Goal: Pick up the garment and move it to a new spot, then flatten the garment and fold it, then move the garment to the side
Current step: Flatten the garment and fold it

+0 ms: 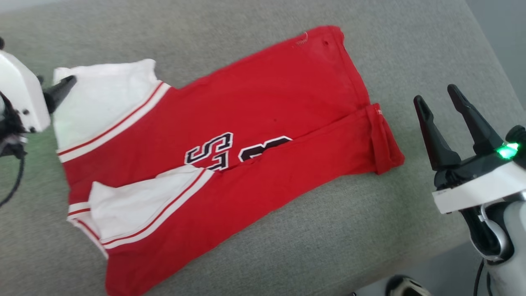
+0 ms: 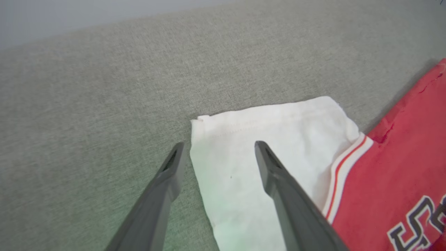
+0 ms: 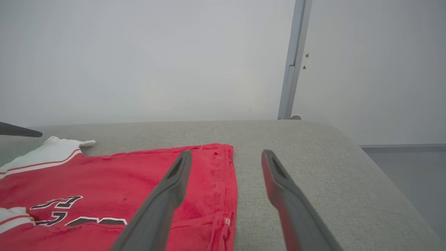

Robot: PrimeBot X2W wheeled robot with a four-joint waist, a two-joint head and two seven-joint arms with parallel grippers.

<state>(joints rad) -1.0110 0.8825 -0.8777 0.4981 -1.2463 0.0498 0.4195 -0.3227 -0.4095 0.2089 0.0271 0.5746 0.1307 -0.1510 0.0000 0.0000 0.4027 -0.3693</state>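
Left gripper (image 2: pixel 217 150), right gripper (image 1: pixel 436 94) splayed empty at either end of red soft-fabric shirt (image 1: pixel 267 123); likely limp, light: pinch white sleeve (image 2: pixel 271 139).

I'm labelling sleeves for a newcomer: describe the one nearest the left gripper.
A red shirt lies on the grey cushion. This white sleeve spreads outward onto the cushion by the left gripper; the other white sleeve is folded onto the red body.

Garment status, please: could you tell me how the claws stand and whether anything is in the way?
Left claw open, at white sleeve edge. Right claw open, clear of garment. It lies partly folded, flat on grey cushion. No obstruction seen.
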